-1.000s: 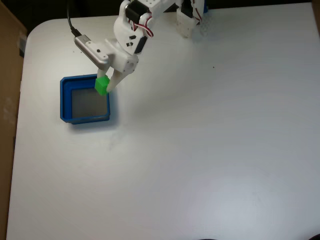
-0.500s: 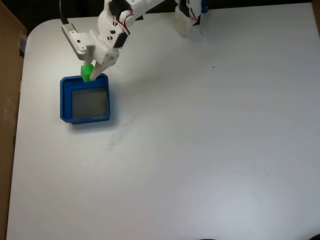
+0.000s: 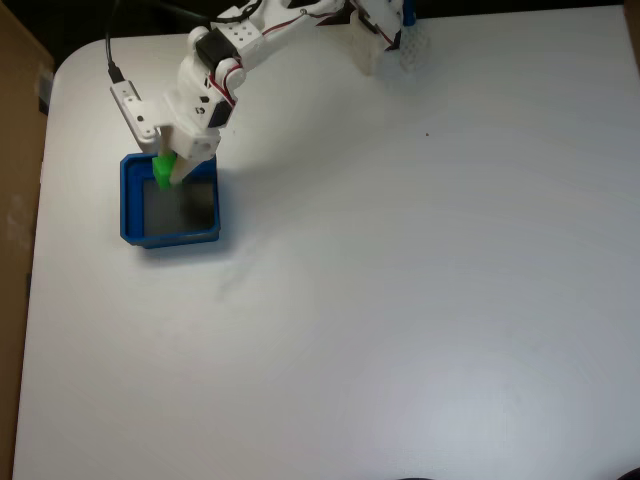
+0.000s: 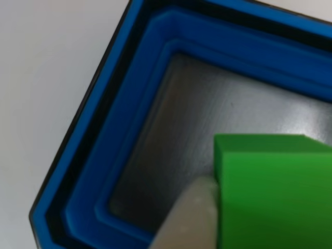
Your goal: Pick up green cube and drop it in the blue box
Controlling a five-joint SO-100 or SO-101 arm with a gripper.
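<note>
The blue box sits at the left of the white table in the fixed view, its grey floor showing. My gripper hangs over the box's upper left part, shut on the green cube, which is held above the floor. In the other view the green cube fills the lower right, with one pale fingertip pressed against its left face. Below it lie the blue box's walls and grey floor.
The arm's base stands at the table's far edge, top centre. A brown board runs along the table's left side. A black cable loops above the box.
My gripper has carried the green cube leftward and a little down, from the box's right wall, past its top rim, to over the box's inside.
</note>
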